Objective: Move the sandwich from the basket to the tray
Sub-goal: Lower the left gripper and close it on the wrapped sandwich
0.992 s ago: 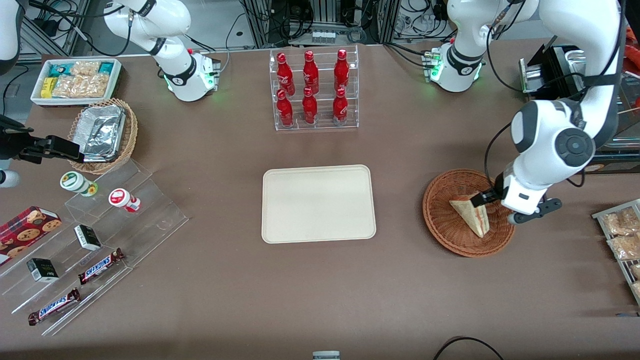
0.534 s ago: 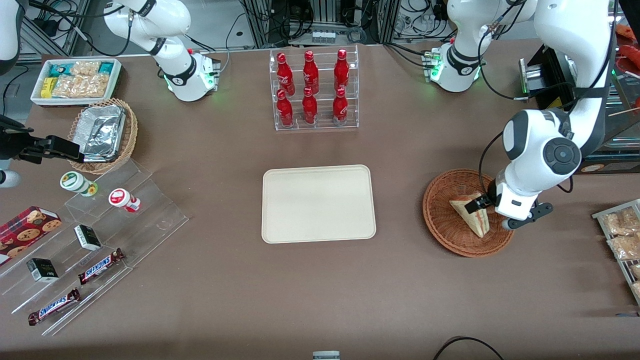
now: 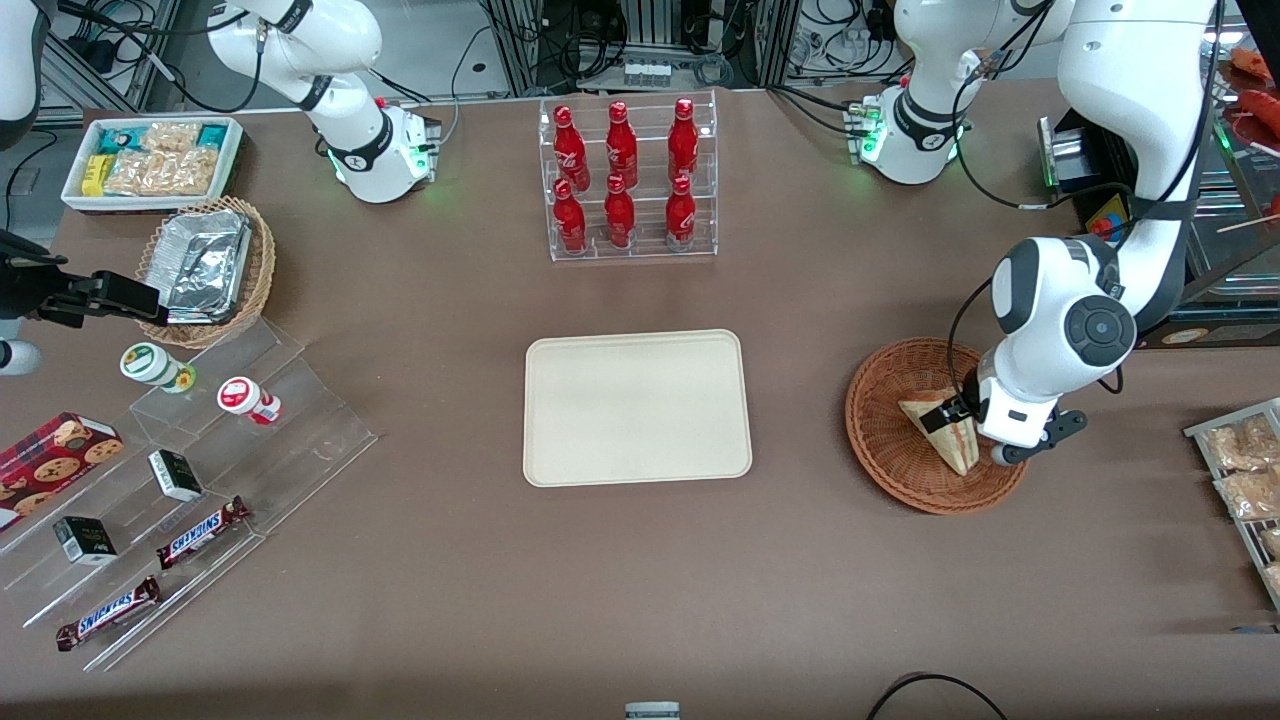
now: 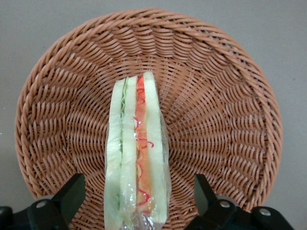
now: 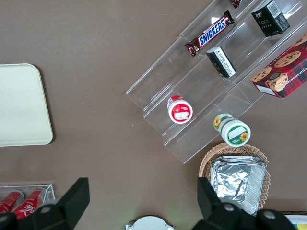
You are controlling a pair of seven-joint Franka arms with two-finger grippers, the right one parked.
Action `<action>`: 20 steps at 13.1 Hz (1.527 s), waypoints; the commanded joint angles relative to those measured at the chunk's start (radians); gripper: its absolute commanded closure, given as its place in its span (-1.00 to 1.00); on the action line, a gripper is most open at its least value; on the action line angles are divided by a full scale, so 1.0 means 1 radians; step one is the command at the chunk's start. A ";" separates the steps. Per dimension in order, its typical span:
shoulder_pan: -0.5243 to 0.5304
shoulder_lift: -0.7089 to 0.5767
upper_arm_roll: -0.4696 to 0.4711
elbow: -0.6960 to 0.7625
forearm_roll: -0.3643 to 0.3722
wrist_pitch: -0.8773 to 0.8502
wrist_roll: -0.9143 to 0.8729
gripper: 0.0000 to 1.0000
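Note:
The sandwich [image 3: 956,449], a plastic-wrapped white-bread wedge with red, orange and green filling, lies in the reddish-brown wicker basket [image 3: 872,432] toward the working arm's end of the table. My left gripper [image 3: 958,426] hangs low over the basket and is open. In the left wrist view its black fingers [image 4: 73,190] stand on either side of the sandwich [image 4: 136,153], with a gap of basket [image 4: 218,120] weave showing on each side. The cream tray [image 3: 636,407] lies flat at the table's middle, beside the basket, with nothing on it; its corner also shows as tray [image 5: 21,105].
A clear rack of red bottles [image 3: 628,180] stands farther from the front camera than the tray. Toward the parked arm's end are a foil-lined basket [image 3: 205,270], a white snack bin [image 3: 150,160] and acrylic steps [image 3: 215,450] with snacks. Snack packets [image 3: 1245,470] lie beside the basket.
My gripper has come down, so its fingers now straddle the sandwich. The sandwich has not moved.

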 commanded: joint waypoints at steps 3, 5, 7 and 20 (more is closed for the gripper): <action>-0.004 0.005 0.000 -0.016 0.013 0.022 -0.030 -1.00; -0.004 0.011 0.001 -0.018 0.012 0.022 -0.036 -0.71; -0.004 0.018 0.000 -0.016 0.012 0.013 -0.061 0.33; -0.003 0.013 -0.109 0.257 0.018 -0.351 -0.036 1.00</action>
